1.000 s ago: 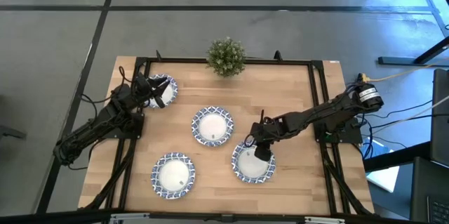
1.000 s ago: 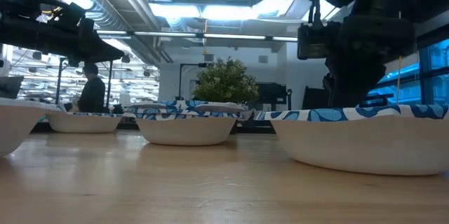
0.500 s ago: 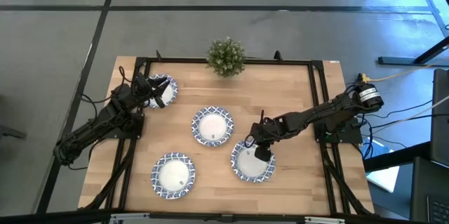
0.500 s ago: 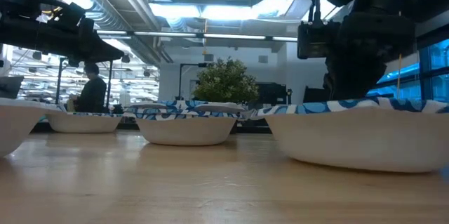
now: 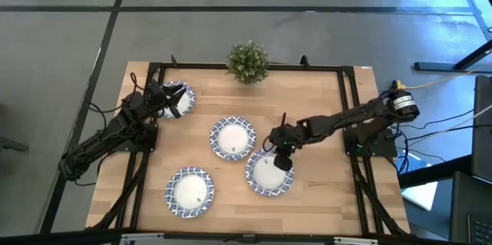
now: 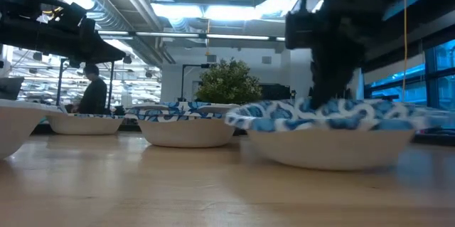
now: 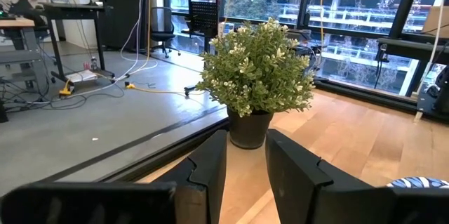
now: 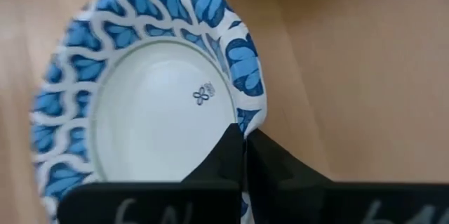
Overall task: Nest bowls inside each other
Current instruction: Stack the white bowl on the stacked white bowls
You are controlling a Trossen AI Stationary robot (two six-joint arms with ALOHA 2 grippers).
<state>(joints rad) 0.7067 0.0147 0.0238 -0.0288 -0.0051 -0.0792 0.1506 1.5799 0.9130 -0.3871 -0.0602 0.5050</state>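
Right gripper [image 5: 281,155] is now pinching the rim of the front-right bowl [image 5: 268,174], dragging it leftward toward the centre bowl [image 5: 233,137]; nesting is starting. Left gripper [image 5: 164,97] is idling, fingers apart.

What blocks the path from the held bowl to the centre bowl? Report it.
Nothing visible does. The right pincer is shut on the rim of the held bowl, and only bare table lies between it and the centre bowl. The potted plant stands at the far edge, well off that line.
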